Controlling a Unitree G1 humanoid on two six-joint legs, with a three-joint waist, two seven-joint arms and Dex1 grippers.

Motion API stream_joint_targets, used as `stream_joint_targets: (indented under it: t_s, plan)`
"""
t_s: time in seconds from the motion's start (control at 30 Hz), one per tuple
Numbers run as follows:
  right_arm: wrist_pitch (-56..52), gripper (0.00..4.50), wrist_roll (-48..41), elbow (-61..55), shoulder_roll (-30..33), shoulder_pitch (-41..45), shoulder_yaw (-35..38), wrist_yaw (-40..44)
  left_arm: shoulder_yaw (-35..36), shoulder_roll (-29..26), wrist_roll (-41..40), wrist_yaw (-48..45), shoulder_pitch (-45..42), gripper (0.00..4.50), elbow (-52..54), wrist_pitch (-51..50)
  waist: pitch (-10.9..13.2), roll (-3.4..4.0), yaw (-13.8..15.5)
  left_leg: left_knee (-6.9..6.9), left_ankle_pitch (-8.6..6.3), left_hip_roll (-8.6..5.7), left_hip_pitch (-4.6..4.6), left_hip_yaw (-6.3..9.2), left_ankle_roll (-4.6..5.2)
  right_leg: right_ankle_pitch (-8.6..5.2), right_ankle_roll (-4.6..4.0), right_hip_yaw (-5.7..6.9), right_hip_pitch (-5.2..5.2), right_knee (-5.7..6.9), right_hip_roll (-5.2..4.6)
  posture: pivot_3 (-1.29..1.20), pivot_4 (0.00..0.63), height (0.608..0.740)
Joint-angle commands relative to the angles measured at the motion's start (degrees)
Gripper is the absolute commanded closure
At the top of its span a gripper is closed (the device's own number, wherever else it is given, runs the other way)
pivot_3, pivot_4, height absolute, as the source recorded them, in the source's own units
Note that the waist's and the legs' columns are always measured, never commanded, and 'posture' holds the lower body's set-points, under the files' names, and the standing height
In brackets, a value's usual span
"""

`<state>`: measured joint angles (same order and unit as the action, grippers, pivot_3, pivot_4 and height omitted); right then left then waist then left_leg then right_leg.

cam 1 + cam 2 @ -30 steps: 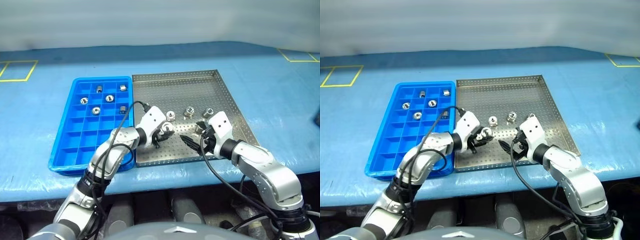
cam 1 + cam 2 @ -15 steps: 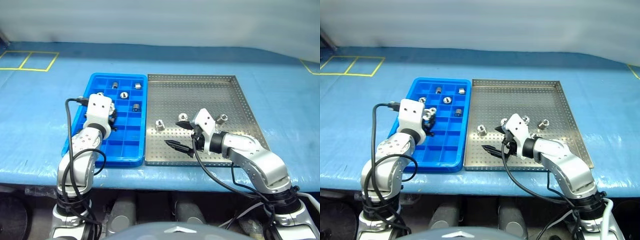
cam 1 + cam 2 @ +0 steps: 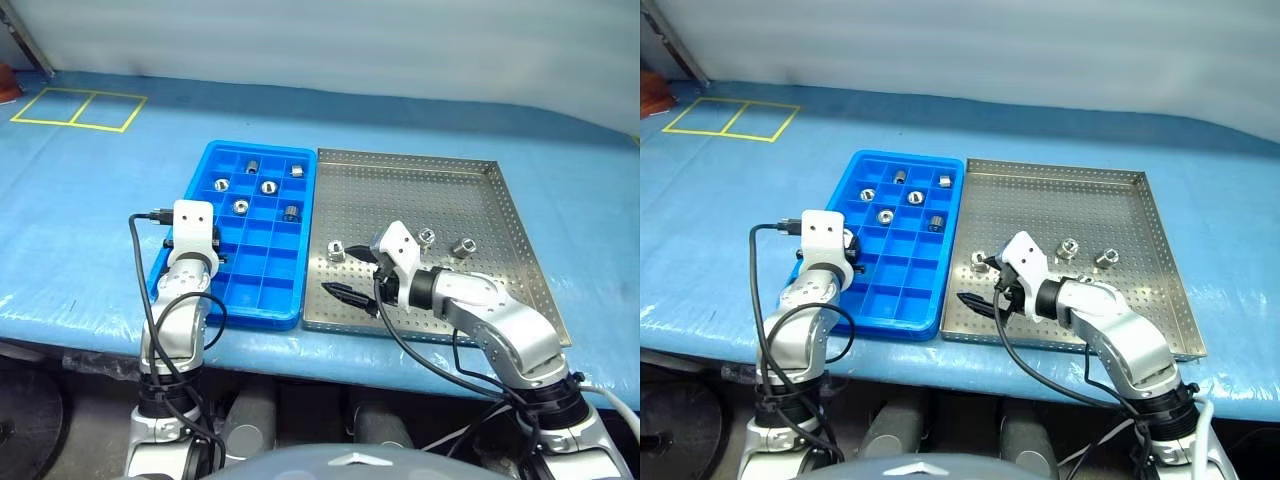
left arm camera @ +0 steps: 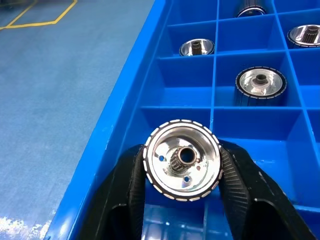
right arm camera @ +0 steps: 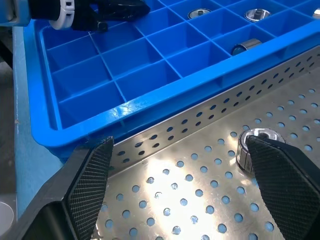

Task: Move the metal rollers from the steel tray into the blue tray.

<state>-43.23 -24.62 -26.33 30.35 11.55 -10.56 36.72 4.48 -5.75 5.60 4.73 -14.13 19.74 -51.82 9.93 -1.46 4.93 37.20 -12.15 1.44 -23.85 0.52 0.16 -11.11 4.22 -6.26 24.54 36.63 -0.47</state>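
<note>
Roller (image 4: 182,159) in left gripper (image 4: 183,182)

Blue-covered table (image 3: 90,210), blue tray (image 3: 205,165) touching steel tray (image 3: 420,170) alongside.

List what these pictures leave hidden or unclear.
- Roller held by the left gripper: left wrist view; it and the fingers hide the blue tray compartment beneath.
- Fourth roller on the steel tray: head views; the right gripper may cover one beyond the three showing.
- Rear parts of the right gripper's fingers: right wrist view; cut off by the edges.
</note>
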Motion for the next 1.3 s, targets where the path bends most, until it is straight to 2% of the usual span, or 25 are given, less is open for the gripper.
stream_joint_targets:
  t_s: [0.03, 0.2, 0.33, 0.47, 0.57, 0.67, 0.8, 1.1, 1.3]
  plan:
    - [-0.06, 0.00, -0.05, -2.65, 0.28, -0.37, 1.55, -0.97, 0.26, 0.05, -0.42, -0.43, -0.79, 2.38, -0.37, 1.76, 0.00, 0.00, -0.04, 0.00, 0.00, 0.00, 0.00, 0.00, 0.00, 0.00, 0.00, 0.00, 0.00, 0.00, 0.00, 0.22, 0.150, 0.740]
    - [-0.31, 0.00, -0.27, -3.39, 0.24, -1.15, 2.61, -2.19, 1.05, 2.16, 0.06, 2.43, -1.81, 0.82, -0.70, 5.23, 0.00, 0.00, -0.12, 0.00, 0.00, 0.00, -0.02, 0.00, 0.00, 0.00, 0.00, 0.01, 0.01, -0.01, 0.00, 0.21, 0.150, 0.740]
    - [-0.55, 0.00, -0.42, -4.24, 0.26, -2.02, 3.80, -3.18, -0.45, 4.92, -3.33, -0.46, -3.02, 0.82, 0.54, 14.96, 0.00, -0.01, -0.12, 0.01, 0.00, 0.00, -0.06, 0.01, 0.00, 0.01, 0.00, 0.02, 0.01, -0.06, -0.01, 0.19, 0.150, 0.740]
    - [-0.93, 0.00, -0.84, -5.82, 0.39, -3.30, 5.15, -4.12, -7.34, 3.41, -10.91, -14.62, -5.16, 0.82, 1.44, 17.45, 0.00, 0.00, -0.15, 0.00, 0.00, -0.01, -0.08, 0.00, -0.01, 0.00, -0.01, 0.03, 0.01, -0.10, -0.01, 0.17, 0.150, 0.740]
    - [-1.03, 0.00, -0.56, -6.73, 0.72, -4.47, 5.51, -4.79, -14.13, -1.67, -14.01, -25.85, -7.86, 0.82, 0.72, 15.51, 0.00, 0.00, -1.05, 0.00, -0.01, -0.01, -0.13, -0.02, -0.02, 0.01, 0.00, 0.02, 0.00, -0.23, -0.02, 0.14, 0.150, 0.740]
    - [-0.92, 0.00, -0.20, -7.54, 0.67, -5.54, 5.69, -5.76, -22.44, -8.56, -11.84, -33.35, -11.47, 0.82, -1.72, 13.63, -0.01, 0.01, -2.28, -0.04, -0.02, 0.00, -0.15, -0.03, -0.01, 0.01, 0.00, 0.02, 0.02, -0.25, -0.01, 0.11, 0.150, 0.740]
    - [-0.52, 0.00, -0.15, -8.77, 0.28, -7.05, 6.25, -7.23, -28.24, -11.80, -9.17, -35.48, -15.17, 0.82, -5.64, 11.27, -0.04, 0.07, -4.03, -0.06, -0.02, 0.02, -0.11, -0.02, -0.01, 0.01, 0.00, 0.01, 0.01, -0.23, 0.00, 0.07, 0.150, 0.740]
    - [-0.28, 0.00, -0.11, -11.04, -0.13, -10.25, 7.38, -9.87, -32.48, -11.49, -0.59, -30.42, -19.36, 0.82, -15.25, 6.97, -0.04, 0.07, -6.35, -0.02, -0.01, 0.01, -0.09, 0.01, 0.00, 0.01, 0.02, 0.02, 0.01, -0.15, 0.01, 0.02, 0.150, 0.740]
    - [-0.06, 0.00, -0.11, -11.15, -0.58, -10.33, 7.38, -10.77, -34.44, -11.38, 0.41, -33.04, -19.03, 0.82, -18.12, 5.99, -0.04, 0.07, -7.02, -0.02, -0.01, 0.01, 0.00, 0.00, 0.00, -0.01, -0.01, 0.00, 0.01, 0.00, 0.01, 0.02, 0.150, 0.740]
